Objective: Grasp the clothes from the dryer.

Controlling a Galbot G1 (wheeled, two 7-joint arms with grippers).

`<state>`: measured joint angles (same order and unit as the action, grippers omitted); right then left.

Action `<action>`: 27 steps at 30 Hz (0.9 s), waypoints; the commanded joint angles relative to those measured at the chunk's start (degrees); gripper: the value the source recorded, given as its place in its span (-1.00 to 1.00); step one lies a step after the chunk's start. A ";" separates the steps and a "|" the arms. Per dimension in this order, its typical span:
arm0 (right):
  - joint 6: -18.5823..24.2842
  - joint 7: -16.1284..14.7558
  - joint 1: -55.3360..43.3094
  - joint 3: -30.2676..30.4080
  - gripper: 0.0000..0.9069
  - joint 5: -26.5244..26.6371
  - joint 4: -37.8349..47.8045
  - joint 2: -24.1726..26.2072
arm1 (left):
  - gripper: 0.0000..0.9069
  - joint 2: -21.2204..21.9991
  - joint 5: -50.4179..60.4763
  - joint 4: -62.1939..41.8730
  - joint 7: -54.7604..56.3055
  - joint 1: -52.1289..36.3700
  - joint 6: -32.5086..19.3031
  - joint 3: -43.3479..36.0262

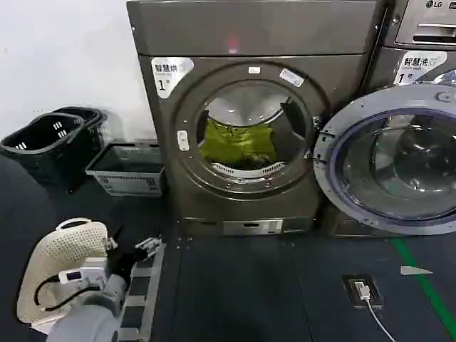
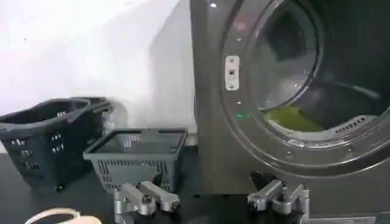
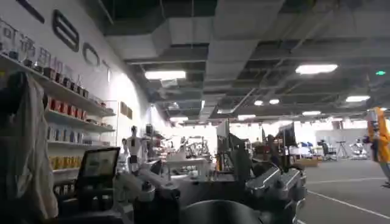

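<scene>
- Nearest us, the left gripper (image 1: 147, 247) hangs low at the head view's lower left, above the dark floor (image 1: 249, 292) and well apart from the dryer (image 1: 249, 128); in its wrist view the two finger pairs (image 2: 146, 199) stand spread wide with nothing between them, so we call it released.
- Beside that arm we see a white perforated basket (image 1: 60, 263) on the floor.
- Our right gripper (image 3: 213, 195) points away into a large hall; its fingers also stand apart and bare.
- We see the clothes (image 1: 239, 141) as a crumpled lime-green bundle, soft and folded, lying inside the drum behind the round porthole, toward its lower half. From the left wrist they show as a flat yellow-green patch (image 2: 292, 118) just over the porthole rim.
- We find the dryer dark grey-bronze, marked with a white "1" sticker (image 1: 169, 73) and a small pink light (image 1: 233, 48); its door (image 1: 388, 160) hangs swung open to the right.
- Left of the dryer, a grey basket (image 1: 128, 169) and two stacked black baskets (image 1: 53, 142) stand by the wall; we see nothing in the grey one.
</scene>
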<state>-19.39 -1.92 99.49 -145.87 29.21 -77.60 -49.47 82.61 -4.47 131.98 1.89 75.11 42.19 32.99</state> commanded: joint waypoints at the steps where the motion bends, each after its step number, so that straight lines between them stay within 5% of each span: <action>1: 5.56 0.76 0.20 1.44 1.00 -0.52 1.32 -0.23 | 1.00 -0.05 0.04 -0.14 -0.06 -0.14 2.81 -0.26; 27: 6.59 0.48 -0.64 2.42 1.00 1.72 1.44 -0.72 | 1.00 0.35 0.95 -0.14 -0.09 0.41 2.81 -1.00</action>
<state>-13.08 -1.32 98.89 -143.49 30.84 -76.10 -50.14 83.04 -3.52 131.94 1.87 75.52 42.19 32.03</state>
